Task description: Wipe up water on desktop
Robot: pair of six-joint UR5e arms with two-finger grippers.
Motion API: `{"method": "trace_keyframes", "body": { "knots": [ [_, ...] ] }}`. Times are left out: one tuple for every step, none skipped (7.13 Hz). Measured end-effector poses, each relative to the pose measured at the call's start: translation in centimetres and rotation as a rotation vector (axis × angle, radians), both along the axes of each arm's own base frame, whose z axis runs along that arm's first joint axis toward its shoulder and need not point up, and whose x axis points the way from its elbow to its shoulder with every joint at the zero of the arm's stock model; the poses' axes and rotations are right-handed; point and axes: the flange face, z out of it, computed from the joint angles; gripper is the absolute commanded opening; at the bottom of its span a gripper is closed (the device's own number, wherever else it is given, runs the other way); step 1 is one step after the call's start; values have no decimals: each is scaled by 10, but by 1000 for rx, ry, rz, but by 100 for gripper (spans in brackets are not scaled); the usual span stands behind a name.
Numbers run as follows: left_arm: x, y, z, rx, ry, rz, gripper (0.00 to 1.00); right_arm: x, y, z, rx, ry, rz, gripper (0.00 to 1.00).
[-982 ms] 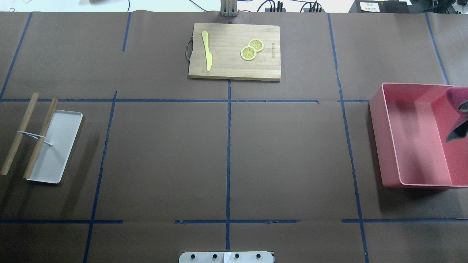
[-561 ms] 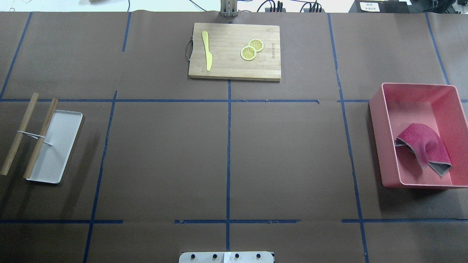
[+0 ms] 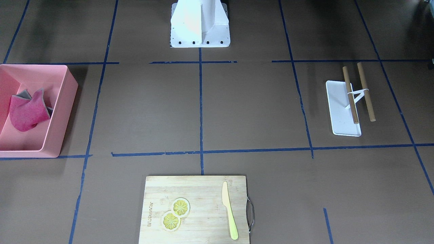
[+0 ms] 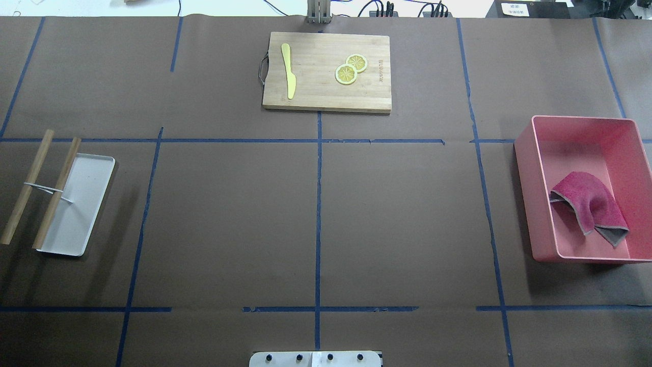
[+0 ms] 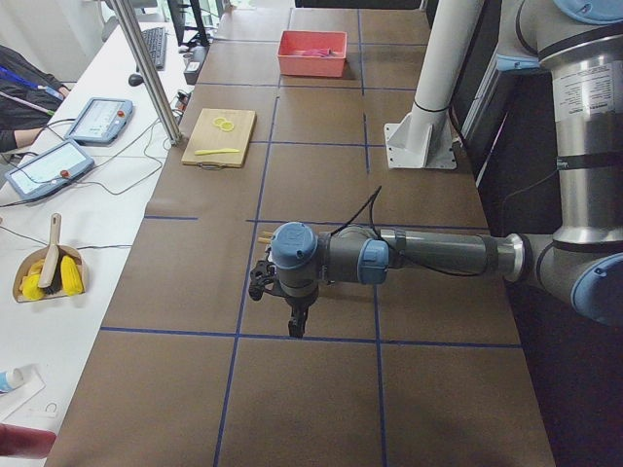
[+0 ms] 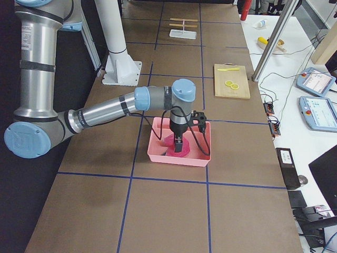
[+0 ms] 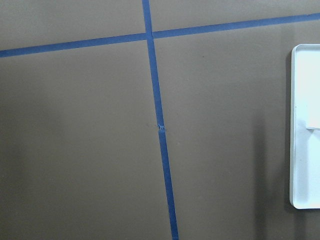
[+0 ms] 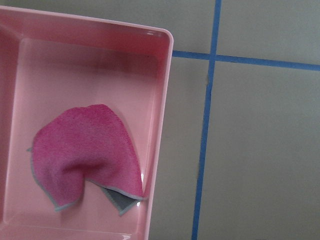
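Observation:
The desktop (image 4: 397, 219) is a matte brown surface with blue tape lines; I see no water on it. A magenta cloth (image 4: 591, 209) with grey edging lies crumpled inside a pink bin (image 4: 524, 168) at the right; it also shows in the right wrist view (image 8: 85, 150) and the front view (image 3: 27, 110). My right gripper (image 6: 179, 145) hangs above the bin over the cloth, seen only in the right side view; I cannot tell if it is open. My left gripper (image 5: 295, 326) hovers over the desktop, seen only in the left side view; its state is unclear.
A wooden cutting board (image 4: 372, 97) with a yellow knife (image 4: 289, 71) and two lemon slices (image 4: 350, 69) lies at the far middle. A white tray (image 4: 76, 214) with two wooden sticks (image 4: 56, 191) across it sits at the left. The robot base (image 3: 200, 23) stands at the near edge.
One second ago the cloth hung at the overhead view's right edge above the bin. It has dropped into the bin and lies still there.

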Motion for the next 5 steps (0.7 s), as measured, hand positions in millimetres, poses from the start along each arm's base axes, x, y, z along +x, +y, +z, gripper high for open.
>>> {"method": "trace_keyframes", "body": {
  "knots": [
    [-1,-3,1,11,-17,42,100,5,13,31,14,-1,9,100],
    [-4,-5,0,14,-28,71,100,8,23,55,15,-2,17,100],
    [-7,-6,0,6,-32,79,100,10,29,68,11,-2,22,100],
    [-8,-6,1,4,-32,82,100,10,31,72,7,-3,25,100],
    [-9,-11,-4,17,-32,83,100,10,32,73,5,-3,29,100]
  ]
}}
